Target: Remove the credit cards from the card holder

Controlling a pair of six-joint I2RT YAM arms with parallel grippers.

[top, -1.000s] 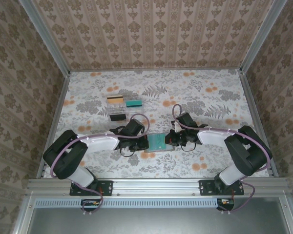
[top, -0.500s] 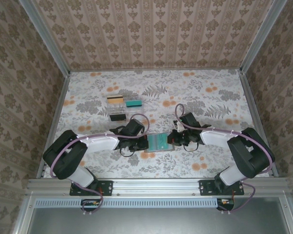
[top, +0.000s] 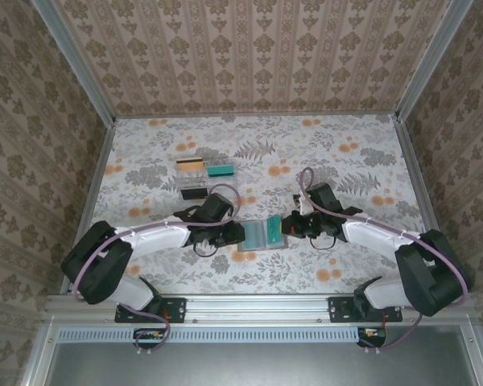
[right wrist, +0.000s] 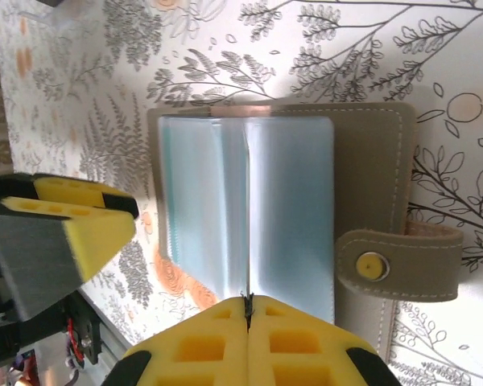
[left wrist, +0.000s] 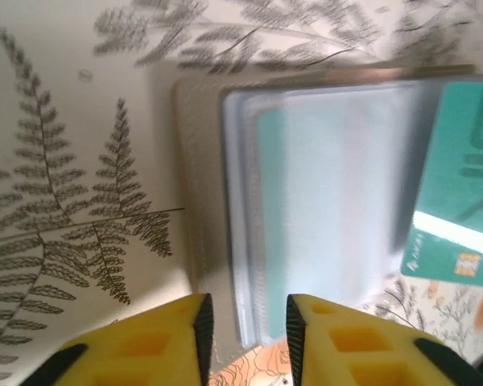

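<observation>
The card holder (top: 254, 236) lies open on the table between both grippers, its bluish sleeves up (right wrist: 290, 201) and its snap tab (right wrist: 372, 264) to one side. My right gripper (right wrist: 247, 304) is shut on a thin teal credit card (left wrist: 459, 185), seen edge-on in the right wrist view and standing tilted over the holder's sleeves (left wrist: 322, 201). My left gripper (left wrist: 245, 330) is open just off the holder's edge, with nothing between its fingers. In the top view the left gripper (top: 238, 234) is at the holder's left end and the right gripper (top: 286, 227) at its right end.
At the back left lie a gold-and-black card (top: 189, 164), a teal card (top: 220, 170) and a black card (top: 195, 193). Metal rails border the table on the left (top: 88, 201) and on the right (top: 423, 201).
My left gripper was shut and now stands open. The right arm has drawn to the right, and the teal card has tilted up from the holder.
</observation>
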